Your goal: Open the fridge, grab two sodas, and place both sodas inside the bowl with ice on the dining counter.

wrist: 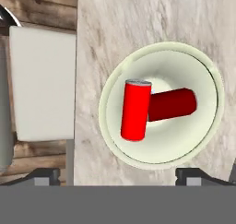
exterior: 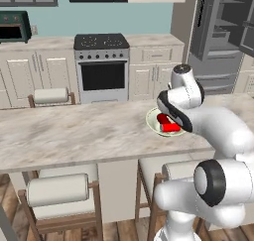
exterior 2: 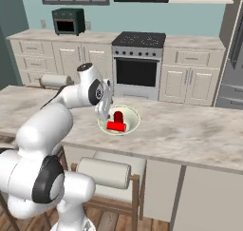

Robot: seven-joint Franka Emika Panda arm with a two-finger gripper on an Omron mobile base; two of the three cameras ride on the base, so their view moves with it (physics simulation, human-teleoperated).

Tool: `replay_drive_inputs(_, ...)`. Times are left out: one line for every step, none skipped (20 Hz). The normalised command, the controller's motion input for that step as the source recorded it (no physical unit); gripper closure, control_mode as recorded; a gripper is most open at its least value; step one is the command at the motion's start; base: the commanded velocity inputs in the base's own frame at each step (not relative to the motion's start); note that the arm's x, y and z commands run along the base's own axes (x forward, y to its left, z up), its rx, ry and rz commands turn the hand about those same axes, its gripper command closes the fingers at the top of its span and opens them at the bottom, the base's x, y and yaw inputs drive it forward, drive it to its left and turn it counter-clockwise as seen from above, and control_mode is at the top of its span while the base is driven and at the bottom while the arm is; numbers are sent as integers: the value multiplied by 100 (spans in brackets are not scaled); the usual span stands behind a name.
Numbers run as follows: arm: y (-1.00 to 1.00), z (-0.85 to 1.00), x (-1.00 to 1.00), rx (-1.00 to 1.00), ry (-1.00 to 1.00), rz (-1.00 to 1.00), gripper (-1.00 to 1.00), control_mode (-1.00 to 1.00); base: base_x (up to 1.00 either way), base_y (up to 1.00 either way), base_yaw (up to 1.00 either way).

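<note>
Two red sodas lie in the pale bowl (wrist: 161,48) on the dining counter (exterior: 74,131). In the hand view one soda (wrist: 136,109) leans across the other soda (wrist: 173,104). The sodas (exterior: 167,122) also show in the bowl (exterior: 152,121) in the left base view. In the right base view one soda (exterior 2: 117,116) looks upright behind a lying soda (exterior 2: 116,126) in the bowl (exterior 2: 134,117). My gripper (wrist: 119,174) hangs open just above the bowl, holding nothing, at the bowl's near-left rim (exterior 2: 101,113). The fridge (exterior: 218,36) stands with its doors open at the back right.
Cushioned stools (exterior: 57,190) (exterior 2: 104,173) line the counter's near side, and another stool (exterior: 49,96) stands on the far side. A black stove (exterior: 101,61) sits between cream cabinets behind. A toaster oven (exterior 2: 69,21) rests on the back counter.
</note>
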Motion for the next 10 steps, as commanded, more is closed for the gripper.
replay_drive_inputs(2, 31, -84, 0, -16, 0, -100, -100, 0, 0, 0)
replay_drive_inputs(2, 32, -81, 0, -16, 0, -100, -100, 0, 0, 0)
replay_drive_inputs(3, 36, -77, 0, -16, 0, -100, -100, 0, 0, 0)
replay_drive_inputs(2, 37, -74, 0, -16, 0, -100, -100, 0, 0, 0)
replay_drive_inputs(2, 40, -66, 0, -15, 0, -100, -100, 0, 0, 0)
replay_drive_inputs(3, 41, -59, 0, -16, 0, -100, -100, 0, 0, 0)
replay_drive_inputs(1, 43, -53, 0, -17, 0, -100, -100, 0, 0, 0)
replay_drive_inputs(2, 44, -47, 0, -18, 0, -100, -100, 0, 0, 0)
replay_drive_inputs(2, 46, -43, 0, -18, 0, -100, -100, 0, 0, 0)
replay_drive_inputs(1, 44, -41, 0, -19, 0, -100, -100, 0, 0, 0)
